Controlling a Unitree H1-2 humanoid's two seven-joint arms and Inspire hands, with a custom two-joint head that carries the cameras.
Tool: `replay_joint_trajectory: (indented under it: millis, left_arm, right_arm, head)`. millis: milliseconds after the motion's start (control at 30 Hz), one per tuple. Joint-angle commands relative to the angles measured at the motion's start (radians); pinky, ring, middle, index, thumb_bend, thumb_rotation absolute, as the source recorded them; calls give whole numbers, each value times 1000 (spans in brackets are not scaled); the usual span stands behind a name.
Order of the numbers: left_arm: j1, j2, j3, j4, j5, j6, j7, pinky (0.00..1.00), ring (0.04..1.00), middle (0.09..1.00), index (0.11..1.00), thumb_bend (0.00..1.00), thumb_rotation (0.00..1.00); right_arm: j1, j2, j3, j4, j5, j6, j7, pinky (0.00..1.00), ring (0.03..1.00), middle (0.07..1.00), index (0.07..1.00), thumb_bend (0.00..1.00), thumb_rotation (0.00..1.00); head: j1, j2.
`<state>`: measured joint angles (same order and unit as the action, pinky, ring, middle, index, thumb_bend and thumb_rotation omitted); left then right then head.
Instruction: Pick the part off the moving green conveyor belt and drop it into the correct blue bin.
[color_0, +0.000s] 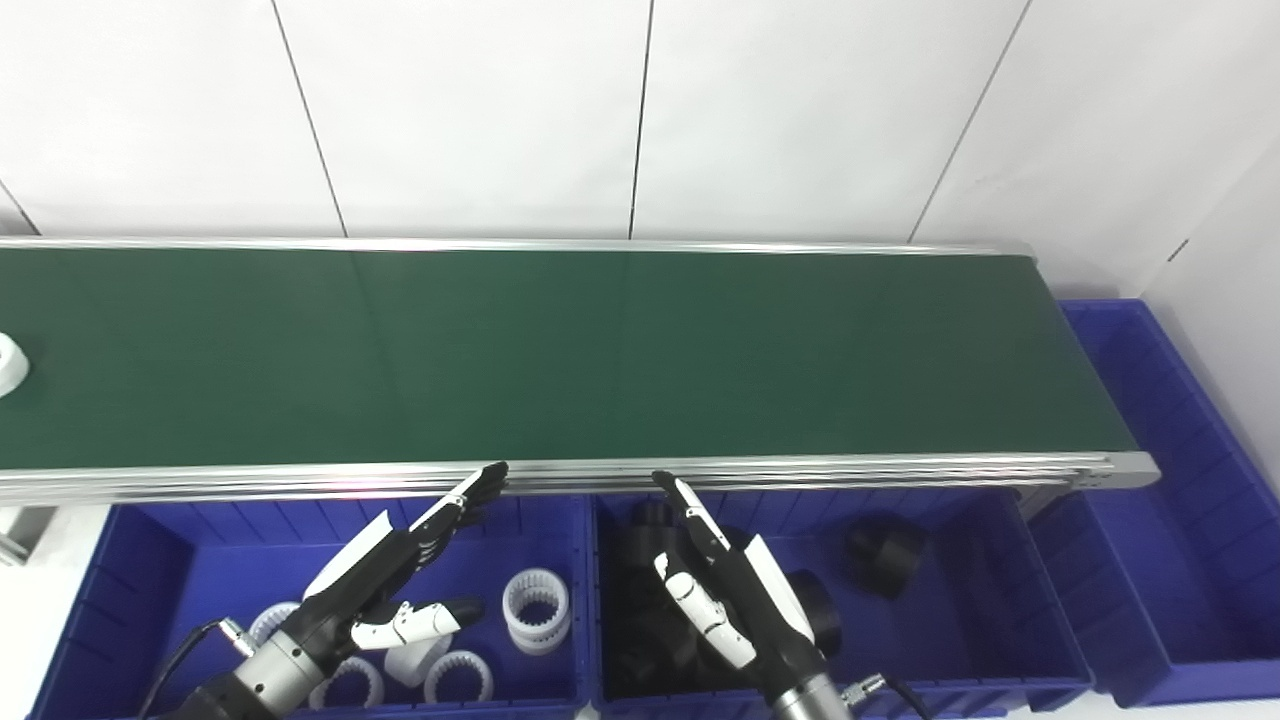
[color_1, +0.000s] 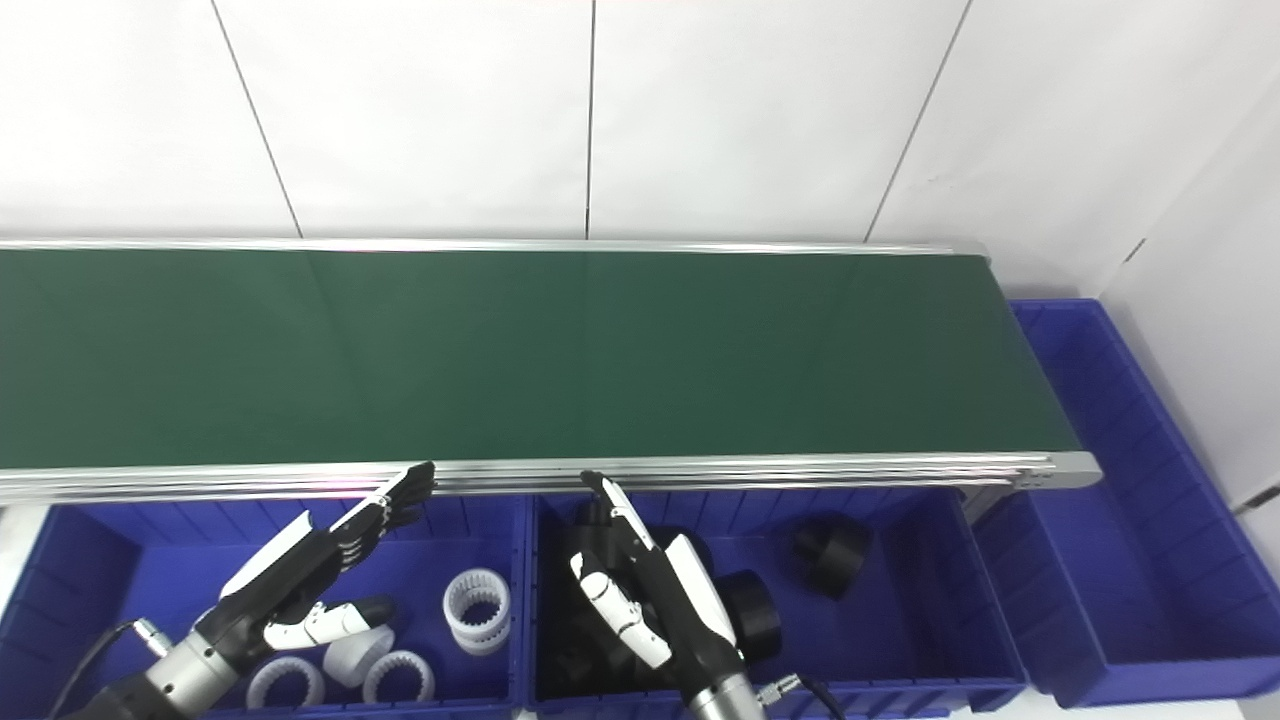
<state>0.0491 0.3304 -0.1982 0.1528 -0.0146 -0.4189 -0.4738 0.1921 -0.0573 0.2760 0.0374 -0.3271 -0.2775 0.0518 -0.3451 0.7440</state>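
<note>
No legible text, label, brand, number or sign appears in either view. The green conveyor belt (color_0: 560, 350), the blue bins (color_0: 960, 610) along the lower frame, and the white wall panels (color_0: 460, 110) across the upper frame carry no readable markings. Nothing readable shows on either robot hand.

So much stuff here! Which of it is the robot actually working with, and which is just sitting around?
Part of the job:
- long green conveyor belt
- white ring-shaped part at the belt's left edge
- blue plastic bin of white parts
- blue plastic bin of black parts
- left hand, open
- right hand, open

Just there:
- third blue bin past the belt's end
- white panelled wall
</note>
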Motion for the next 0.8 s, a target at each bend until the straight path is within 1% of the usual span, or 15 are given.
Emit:
replay_joint_trajectory:
  millis: [0, 133, 333, 433, 467, 667, 767]
  left_arm:
    - [-11, 8, 3, -33, -14, -12, 3, 962, 1000, 1000, 1000, 478, 692]
    - [-10, 7, 3, -34, -13, -12, 3, 961, 1000, 1000, 1000, 471, 685]
    - [-19, 2, 2, -10, -19, -37, 0, 957, 1000, 1000, 1000, 467, 675]
    - [-15, 4, 2, -24, -16, -23, 2, 961, 1000, 1000, 1000, 481, 686]
    - [-15, 3, 2, -26, -14, -21, 2, 962, 1000, 1000, 1000, 477, 687]
    - [-18, 2, 0, -12, -15, -30, 1, 961, 1000, 1000, 1000, 482, 687]
    - [-20, 0, 0, -3, -16, -39, 1, 950, 1000, 1000, 1000, 474, 675]
  right_arm:
    - [-5, 7, 2, -31, 10, -10, -2, 971, 987, 1000, 982, 371, 989]
    - [-4, 7, 2, -32, 10, -8, -2, 974, 988, 1000, 981, 374, 988]
    - [-7, 6, 1, -23, 13, -13, -2, 969, 987, 1000, 981, 371, 988]
    - [-7, 7, 1, -19, 14, -18, -4, 969, 985, 1000, 981, 368, 983]
    - [-8, 6, 1, -18, 14, -17, -3, 970, 985, 1000, 981, 371, 984]
    - [-9, 4, 2, -17, 11, -17, -5, 972, 986, 1000, 982, 361, 985]
    - [-9, 4, 1, -15, 3, -14, -8, 964, 984, 1000, 980, 381, 989]
  head:
    - [0, 0]
    - [1, 0]
    - [5, -1]
    - [5, -1]
    - [16, -3]
    - [20, -8]
    - [19, -8]
